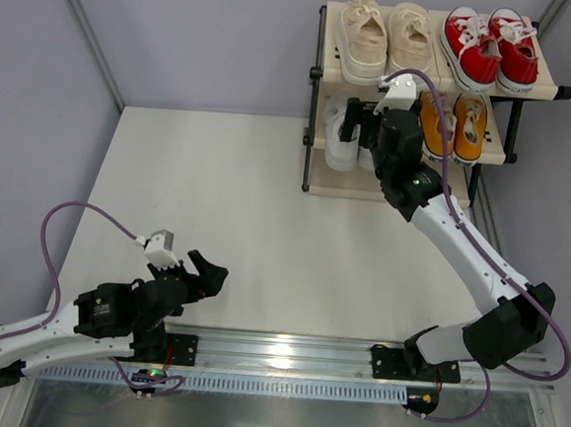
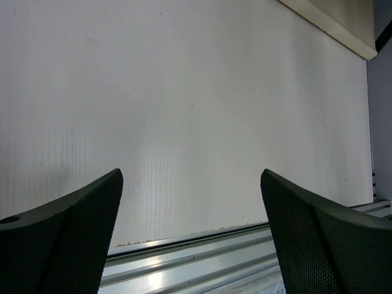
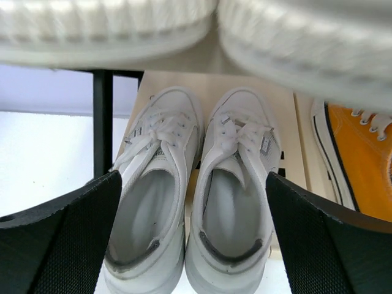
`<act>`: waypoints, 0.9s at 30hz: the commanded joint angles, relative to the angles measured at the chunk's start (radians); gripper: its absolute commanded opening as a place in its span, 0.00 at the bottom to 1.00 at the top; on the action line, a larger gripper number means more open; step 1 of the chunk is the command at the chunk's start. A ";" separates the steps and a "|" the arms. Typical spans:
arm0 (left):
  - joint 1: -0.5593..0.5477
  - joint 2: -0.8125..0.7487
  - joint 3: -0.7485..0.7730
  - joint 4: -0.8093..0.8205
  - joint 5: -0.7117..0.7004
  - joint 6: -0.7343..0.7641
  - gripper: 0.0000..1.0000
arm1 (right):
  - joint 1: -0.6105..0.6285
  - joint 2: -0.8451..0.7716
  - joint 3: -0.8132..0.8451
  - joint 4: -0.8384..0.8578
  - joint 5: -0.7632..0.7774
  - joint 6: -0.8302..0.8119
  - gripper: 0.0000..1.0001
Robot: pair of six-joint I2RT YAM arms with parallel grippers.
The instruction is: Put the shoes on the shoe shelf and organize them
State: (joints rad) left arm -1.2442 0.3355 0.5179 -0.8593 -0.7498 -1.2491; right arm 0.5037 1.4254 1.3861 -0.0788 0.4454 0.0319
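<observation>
The shoe shelf (image 1: 317,127) stands at the far right. Its top tier holds the cream-beige pair (image 1: 383,38) and the red pair (image 1: 491,47). The tier below holds the orange-yellow pair (image 1: 454,123) and the white pair (image 1: 340,144). My right gripper (image 1: 364,121) is open at the white pair (image 3: 190,202), one finger on each side of the two heels (image 3: 193,245), gripping nothing. An orange shoe (image 3: 361,165) shows to the right. My left gripper (image 1: 197,271) is open and empty low over the bare table (image 2: 191,233).
A black frame tube (image 3: 102,122) stands left of the white pair. The blurred soles of the cream pair (image 3: 122,30) hang close above my right gripper. A metal rail (image 2: 202,263) runs along the table's near edge. Grey walls close in behind and beside the shelf.
</observation>
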 commanded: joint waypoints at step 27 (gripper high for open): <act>-0.003 0.145 -0.016 0.235 0.038 0.089 0.84 | 0.024 -0.444 -0.622 0.349 -0.468 0.316 0.04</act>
State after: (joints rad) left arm -1.2442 0.5007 0.5148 -0.6743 -0.7101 -1.1694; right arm 0.5350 0.9394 0.7250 0.1371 0.0605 0.3008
